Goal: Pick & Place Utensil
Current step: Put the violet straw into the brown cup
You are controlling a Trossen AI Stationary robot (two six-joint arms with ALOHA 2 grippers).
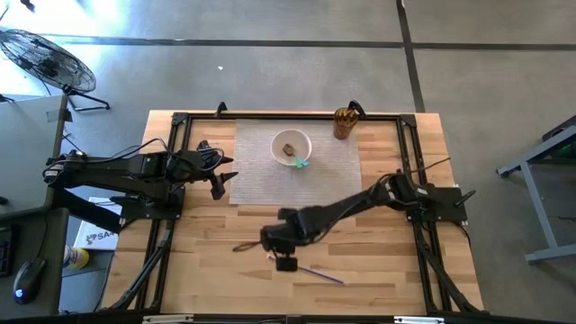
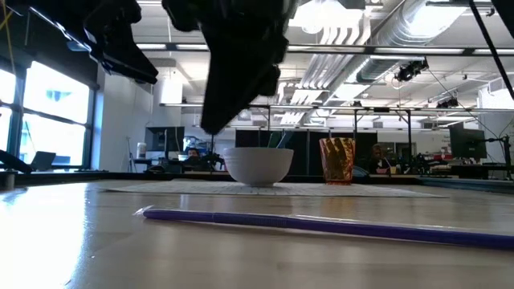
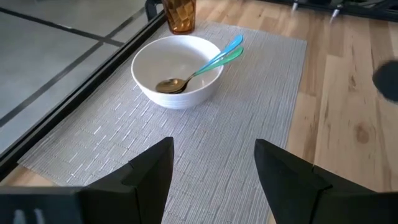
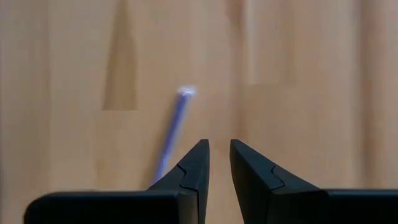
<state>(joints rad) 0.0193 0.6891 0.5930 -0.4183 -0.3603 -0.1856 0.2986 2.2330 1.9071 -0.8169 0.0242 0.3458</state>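
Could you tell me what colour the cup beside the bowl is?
Amber, the cup; the high view shows it best.

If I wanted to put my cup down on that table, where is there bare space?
The woven grey placemat is bare between the white bowl and the left gripper. Bare wood lies beside the amber glass. Crowded: the front, where the right gripper hangs by the purple stick.

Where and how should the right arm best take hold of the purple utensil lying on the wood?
Probably mid-handle, from straight above: the purple utensil lies flat on the bare table, thin and long, so jaws should straddle it crosswise. The right gripper hovers beside it, jaws nearly closed.
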